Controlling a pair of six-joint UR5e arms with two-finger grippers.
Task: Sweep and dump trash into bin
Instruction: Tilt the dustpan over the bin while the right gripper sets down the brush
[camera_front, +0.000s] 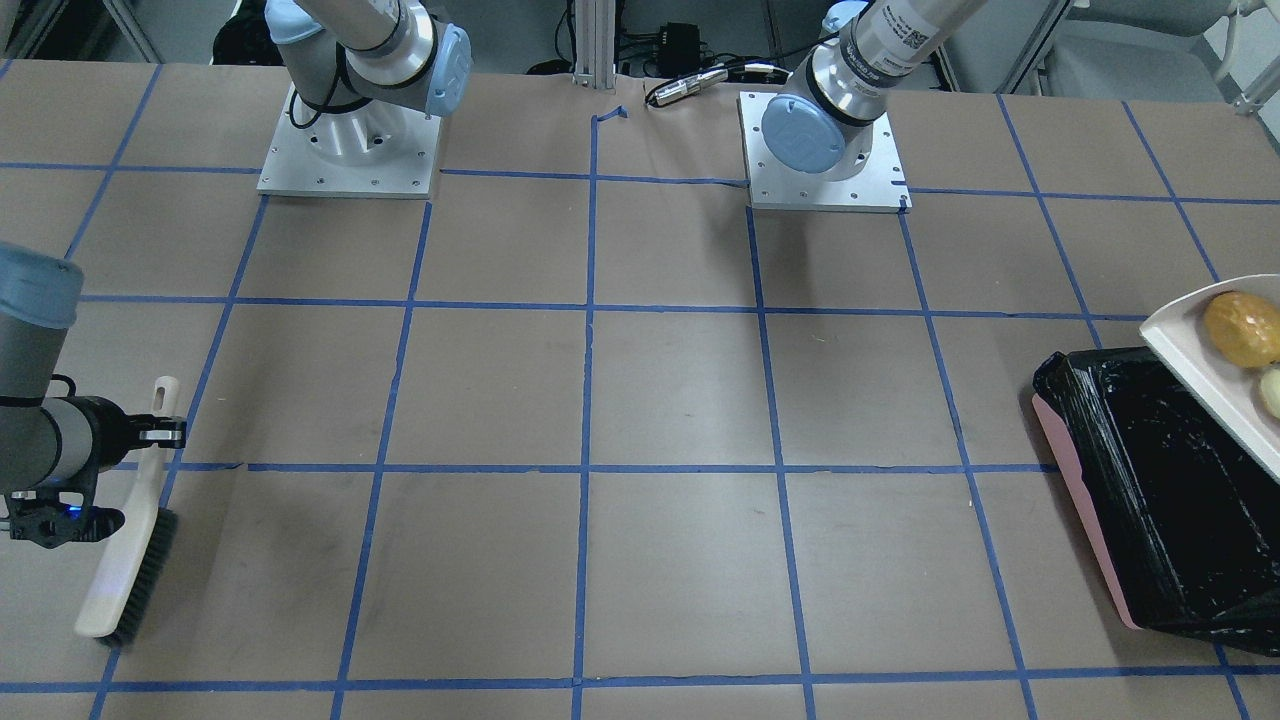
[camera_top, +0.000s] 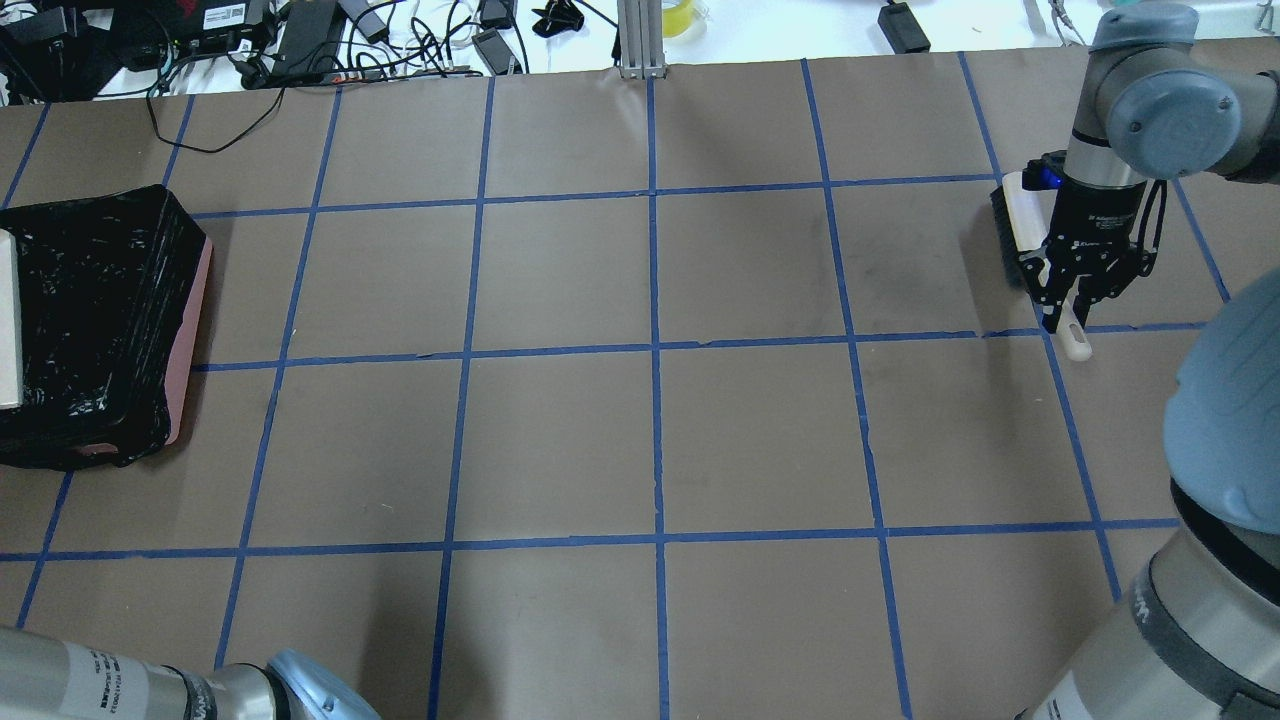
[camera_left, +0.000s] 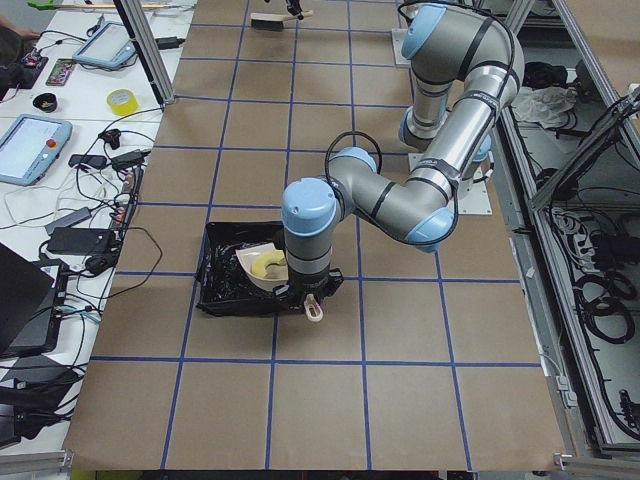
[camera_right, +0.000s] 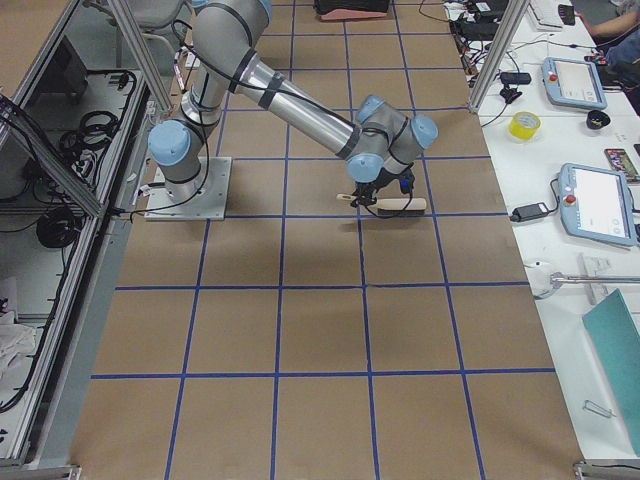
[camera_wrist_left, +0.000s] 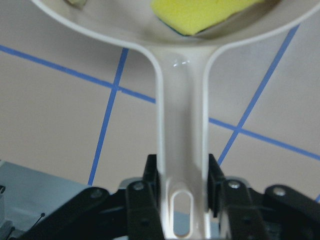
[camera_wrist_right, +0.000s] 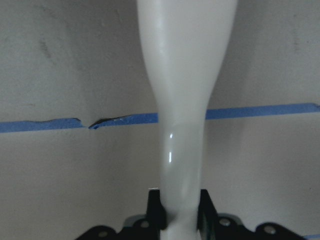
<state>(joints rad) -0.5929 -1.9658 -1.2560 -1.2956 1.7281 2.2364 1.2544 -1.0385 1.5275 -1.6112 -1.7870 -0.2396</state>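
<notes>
Beige dustpan (camera_front: 1195, 350), its handle clenched in the left pincer (camera_wrist_left: 182, 172), hangs over the black-lined pink bin (camera_front: 1150, 480) at the table's (camera_front: 680, 400) left end, the trash (camera_front: 1243, 328) lying in the dustpan; the right pincer (camera_top: 1068, 312) grips the brush (camera_front: 125, 580), well apart.

The broad middle of the surface (camera_top: 650, 440) lies open for passage. The bin (camera_top: 100, 300) blocks its left end, the dustpan (camera_front: 1195, 352) covering part of the bin's mouth; the brush (camera_front: 130, 570) stands at the right end.
</notes>
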